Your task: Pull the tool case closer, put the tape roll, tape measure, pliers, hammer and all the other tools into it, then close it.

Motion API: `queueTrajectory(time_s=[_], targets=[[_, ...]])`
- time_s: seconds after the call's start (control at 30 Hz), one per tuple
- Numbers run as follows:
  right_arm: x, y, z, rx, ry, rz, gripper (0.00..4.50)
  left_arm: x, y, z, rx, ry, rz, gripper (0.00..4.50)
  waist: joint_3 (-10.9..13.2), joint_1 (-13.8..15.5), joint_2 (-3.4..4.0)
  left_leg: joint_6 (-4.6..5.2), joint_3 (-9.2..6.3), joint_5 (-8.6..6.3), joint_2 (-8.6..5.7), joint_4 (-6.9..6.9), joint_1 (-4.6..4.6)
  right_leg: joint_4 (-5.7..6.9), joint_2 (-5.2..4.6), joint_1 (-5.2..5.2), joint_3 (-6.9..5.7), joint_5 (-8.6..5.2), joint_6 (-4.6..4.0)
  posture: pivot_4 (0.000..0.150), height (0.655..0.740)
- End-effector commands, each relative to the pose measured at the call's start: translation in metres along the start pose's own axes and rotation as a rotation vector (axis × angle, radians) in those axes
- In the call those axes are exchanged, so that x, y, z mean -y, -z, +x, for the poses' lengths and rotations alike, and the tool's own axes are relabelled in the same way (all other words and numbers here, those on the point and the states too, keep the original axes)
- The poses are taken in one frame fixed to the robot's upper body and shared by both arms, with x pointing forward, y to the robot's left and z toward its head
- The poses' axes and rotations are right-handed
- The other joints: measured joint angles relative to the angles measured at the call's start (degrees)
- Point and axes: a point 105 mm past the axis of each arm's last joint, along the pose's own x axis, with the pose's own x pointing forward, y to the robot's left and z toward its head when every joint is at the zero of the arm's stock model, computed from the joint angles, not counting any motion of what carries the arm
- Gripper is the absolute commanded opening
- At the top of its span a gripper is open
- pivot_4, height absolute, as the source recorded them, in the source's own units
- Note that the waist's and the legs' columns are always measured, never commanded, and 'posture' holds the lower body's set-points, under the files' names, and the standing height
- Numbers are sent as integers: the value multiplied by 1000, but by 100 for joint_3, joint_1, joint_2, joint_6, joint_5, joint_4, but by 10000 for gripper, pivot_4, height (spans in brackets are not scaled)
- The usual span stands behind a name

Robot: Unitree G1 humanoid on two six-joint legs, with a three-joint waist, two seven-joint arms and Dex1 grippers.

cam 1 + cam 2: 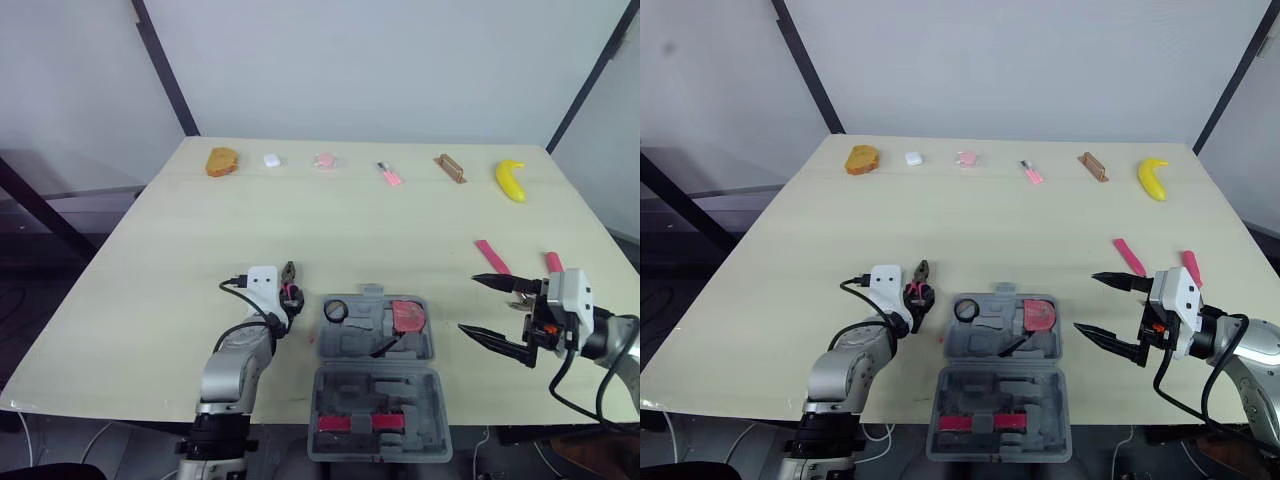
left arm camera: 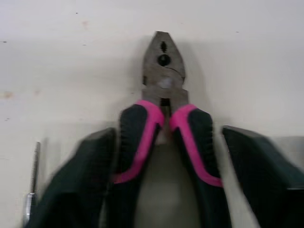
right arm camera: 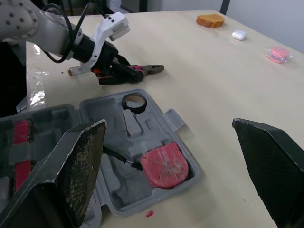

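The grey tool case (image 1: 375, 345) lies open at the table's front edge. A black tape roll (image 1: 336, 310) and a pink tape measure (image 1: 408, 316) sit in its tray. Pink-handled pliers (image 2: 164, 80) lie on the table just left of the case, head pointing away from me. My left gripper (image 1: 291, 297) is open and straddles their handles, its fingers (image 2: 80, 180) on either side with a gap on one side. My right gripper (image 1: 468, 303) hangs open to the right of the case, holding nothing.
Two pink tools (image 1: 492, 256) (image 1: 553, 262) lie on the table behind my right gripper. Along the far edge sit an orange piece (image 1: 222, 161), a white item (image 1: 271, 159), two small pink items (image 1: 324, 160), a brown block (image 1: 451, 168) and a banana (image 1: 511, 179).
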Motion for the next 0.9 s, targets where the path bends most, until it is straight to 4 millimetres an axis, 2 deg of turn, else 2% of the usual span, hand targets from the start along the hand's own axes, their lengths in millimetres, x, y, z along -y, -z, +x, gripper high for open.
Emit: queueTrajectory(time_s=[0.03, 0.23, 0.4, 0.47, 0.53, 0.73, 0.9], targets=[[-2, -8, -2, 27, -17, -27, 45000, 1, -3, 0, 15, -3, -4, 25494, 0, 20, 0, 0, -3, 0, -1, 0, 0, 0, -1, 0, 0, 0, 1, 1500, 7400], [-2, -11, 0, 58, -30, -23, 45000, -3, -10, -3, 48, -3, 27, 25493, 0, 56, 0, 0, -16, 0, -2, 1, 0, 0, -1, 0, 0, 1, 2, 1500, 7400], [0, -11, 1, 66, -25, 3, 45000, -23, -59, -15, 169, 72, 18, 25492, 3, 47, -2, -1, -29, 1, -1, 2, -9, 2, 3, -6, -10, 1, 1, 1500, 7400], [1, -12, 2, 70, -22, 14, 45000, -23, -79, -23, 198, 149, 68, 25492, 3, 61, -2, -2, -44, 1, -1, 6, -19, 2, 2, -7, -22, 1, 0, 1500, 7400], [1, -12, 3, 70, -20, 17, 45000, -22, -87, -27, 203, 196, 103, 25492, 3, 69, -2, -2, -48, 2, -3, 9, -25, -1, -1, -7, -27, 1, 1, 1500, 7400], [11, -8, 5, 15, 30, 19, 45000, 9, -109, -36, 188, 488, 314, 25492, 4, 84, -2, -2, -54, 2, -16, 14, -35, -4, -14, -7, -37, 0, 3, 1500, 7400], [12, -7, 7, -44, 19, 13, 45000, 49, -110, -41, 147, 755, 513, 25492, 5, 75, 0, -3, -44, 2, -16, 16, -40, -4, -11, -7, -47, 0, 3, 1500, 7400]])
